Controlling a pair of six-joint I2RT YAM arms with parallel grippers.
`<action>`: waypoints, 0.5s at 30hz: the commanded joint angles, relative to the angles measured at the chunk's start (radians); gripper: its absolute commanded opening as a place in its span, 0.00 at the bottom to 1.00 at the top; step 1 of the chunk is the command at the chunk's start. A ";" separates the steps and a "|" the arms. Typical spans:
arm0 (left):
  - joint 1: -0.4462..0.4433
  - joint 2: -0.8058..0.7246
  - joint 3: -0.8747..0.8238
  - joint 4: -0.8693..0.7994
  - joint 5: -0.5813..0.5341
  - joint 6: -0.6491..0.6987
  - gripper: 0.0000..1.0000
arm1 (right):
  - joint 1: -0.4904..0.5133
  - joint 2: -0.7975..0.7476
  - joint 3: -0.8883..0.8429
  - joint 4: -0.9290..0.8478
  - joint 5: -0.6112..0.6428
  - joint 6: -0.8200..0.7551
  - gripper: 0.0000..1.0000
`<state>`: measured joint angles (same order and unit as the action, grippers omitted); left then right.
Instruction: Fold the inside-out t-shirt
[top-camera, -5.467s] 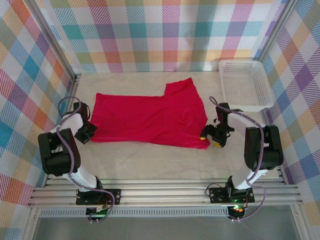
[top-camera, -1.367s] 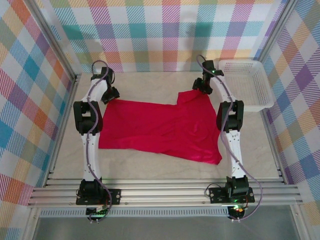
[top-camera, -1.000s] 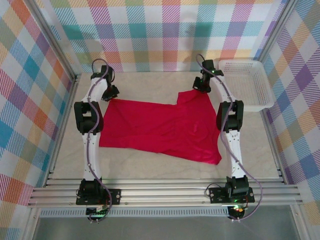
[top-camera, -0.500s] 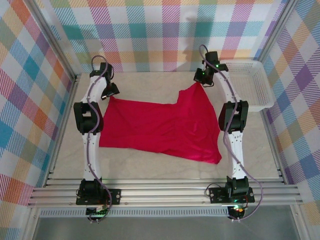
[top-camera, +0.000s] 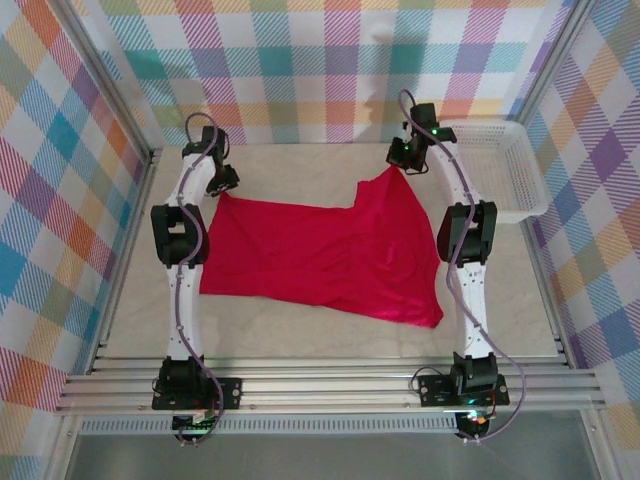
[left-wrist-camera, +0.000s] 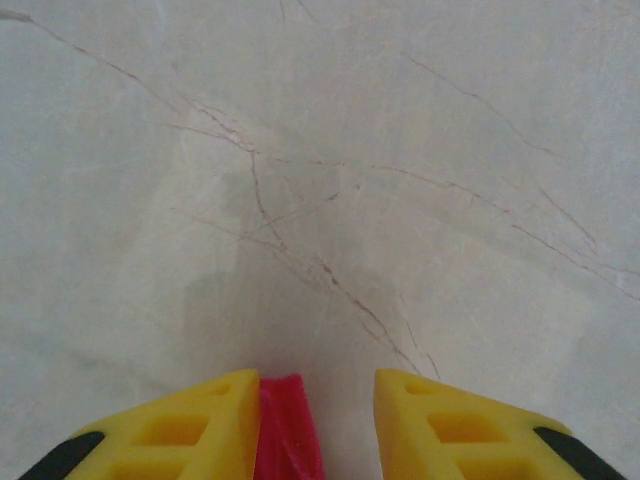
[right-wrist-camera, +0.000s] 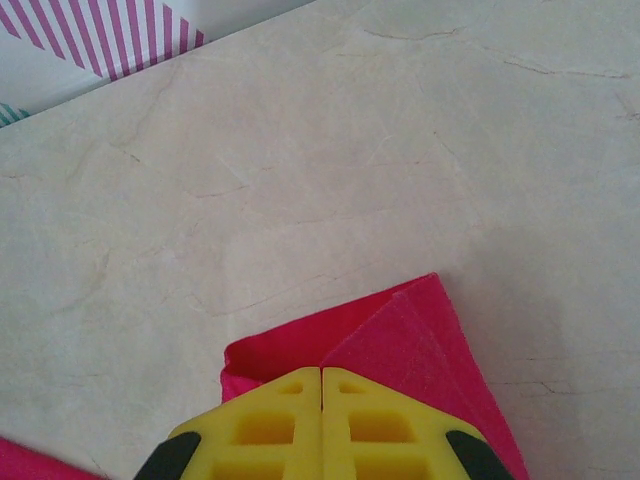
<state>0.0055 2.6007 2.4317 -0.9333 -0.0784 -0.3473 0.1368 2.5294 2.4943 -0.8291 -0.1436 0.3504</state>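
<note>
Shirt: the shirt (top-camera: 320, 250) lies spread across the middle of the table (top-camera: 300, 335). Its far left corner sits at your left claw (top-camera: 224, 180), and its far right corner is drawn up to your right claw (top-camera: 400, 155).
Left claw: your fingers (left-wrist-camera: 190, 425) stand apart. A narrow strip of red lies between them, against one finger, with bare table beside the other, so nothing is clamped.
Right claw: your fingers (right-wrist-camera: 265, 420) are pressed together, pinching a folded corner of the shirt.
Hidden: your left arm covers part of the shirt's left edge from above. The wrist views cut off the fingers' bases, and you cannot tell whether the left claw touches the table.
</note>
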 joint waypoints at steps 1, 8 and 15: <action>0.011 0.024 0.043 -0.010 0.029 -0.004 0.31 | -0.005 -0.077 -0.026 0.003 -0.022 -0.008 0.00; 0.014 -0.002 0.050 -0.033 0.014 0.003 0.00 | -0.005 -0.086 -0.016 0.000 -0.015 -0.026 0.00; 0.033 -0.129 0.055 -0.052 -0.032 0.012 0.00 | -0.009 -0.158 -0.010 -0.031 -0.056 -0.063 0.00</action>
<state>0.0135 2.6007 2.4554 -0.9489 -0.0795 -0.3466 0.1364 2.4924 2.4737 -0.8448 -0.1490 0.3237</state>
